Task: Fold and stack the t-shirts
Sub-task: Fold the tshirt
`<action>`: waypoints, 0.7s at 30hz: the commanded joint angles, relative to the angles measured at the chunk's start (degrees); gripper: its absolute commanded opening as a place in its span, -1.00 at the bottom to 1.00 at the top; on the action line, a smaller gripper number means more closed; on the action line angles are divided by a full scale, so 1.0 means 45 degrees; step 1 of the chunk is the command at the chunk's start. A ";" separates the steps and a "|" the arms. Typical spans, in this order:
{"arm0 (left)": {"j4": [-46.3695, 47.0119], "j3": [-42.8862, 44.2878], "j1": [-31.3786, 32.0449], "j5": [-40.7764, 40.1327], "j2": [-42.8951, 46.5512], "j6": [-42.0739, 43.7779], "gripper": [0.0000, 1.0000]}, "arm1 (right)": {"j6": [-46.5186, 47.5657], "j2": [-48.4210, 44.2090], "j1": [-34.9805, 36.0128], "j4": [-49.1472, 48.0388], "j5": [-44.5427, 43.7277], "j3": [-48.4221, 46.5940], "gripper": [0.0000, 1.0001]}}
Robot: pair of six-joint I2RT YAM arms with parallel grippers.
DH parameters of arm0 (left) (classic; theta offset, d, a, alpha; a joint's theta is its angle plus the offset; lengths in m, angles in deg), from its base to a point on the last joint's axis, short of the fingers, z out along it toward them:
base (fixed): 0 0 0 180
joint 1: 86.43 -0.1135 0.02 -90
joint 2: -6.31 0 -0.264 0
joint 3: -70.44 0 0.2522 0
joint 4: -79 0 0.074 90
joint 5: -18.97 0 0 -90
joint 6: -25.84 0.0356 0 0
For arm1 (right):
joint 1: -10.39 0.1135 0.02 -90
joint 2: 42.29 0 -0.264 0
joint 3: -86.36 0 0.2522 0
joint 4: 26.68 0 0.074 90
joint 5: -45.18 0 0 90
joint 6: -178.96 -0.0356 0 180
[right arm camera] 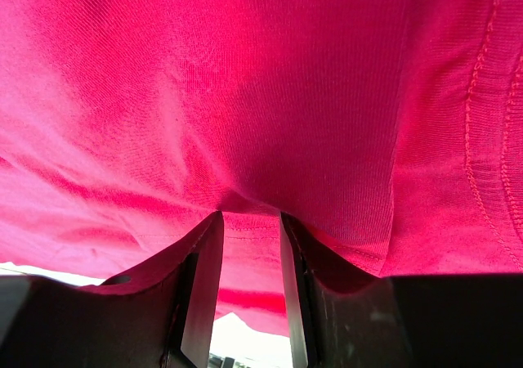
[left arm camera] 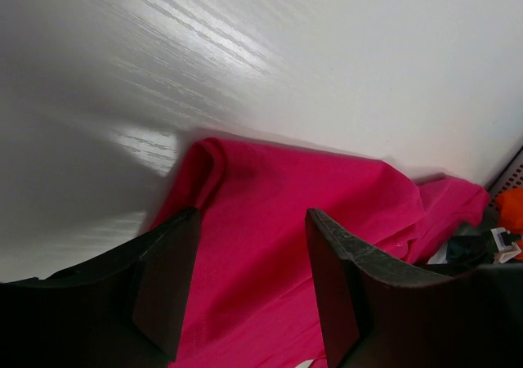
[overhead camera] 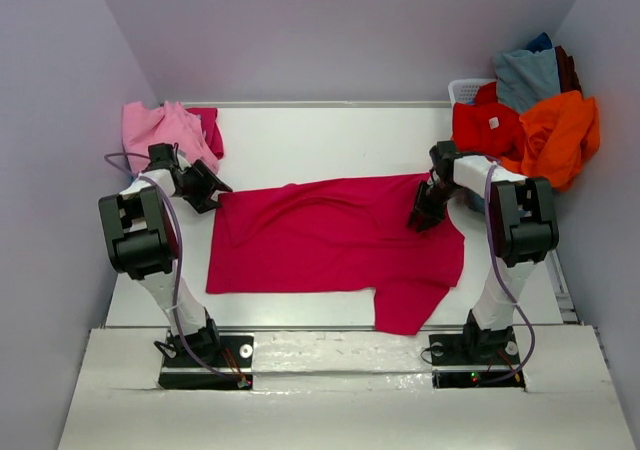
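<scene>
A crimson-magenta t-shirt (overhead camera: 330,240) lies spread across the middle of the table, one sleeve pointing toward the near edge. My left gripper (overhead camera: 205,192) hovers at the shirt's far-left corner. It is open, and its fingers (left arm camera: 167,286) straddle the cloth (left arm camera: 270,221) without holding it. My right gripper (overhead camera: 425,218) is at the shirt's far-right corner. There the fabric (right arm camera: 245,82) drapes over the fingers and puckers into the narrow gap of the right gripper (right arm camera: 251,221), which is partly open.
A light pink t-shirt (overhead camera: 160,128) sits bunched at the back left, with a darker magenta piece (overhead camera: 207,125) beside it. A white basket (overhead camera: 468,90) at the back right is heaped with red (overhead camera: 485,128), orange (overhead camera: 560,135) and grey-blue (overhead camera: 525,75) shirts. Walls close in on both sides.
</scene>
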 commanded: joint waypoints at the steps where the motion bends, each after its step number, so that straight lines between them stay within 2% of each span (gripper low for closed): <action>1: 0.0019 -0.0183 -0.0166 0.0273 0.0283 0.0217 0.31 | 0.0323 0.0591 -0.0058 0.0083 -0.0626 0.0234 -0.20; 21: 0.0078 -0.0398 -0.0283 0.0195 0.0049 0.0373 0.31 | 0.0303 0.0708 -0.0058 0.0102 -0.0645 0.0175 -0.21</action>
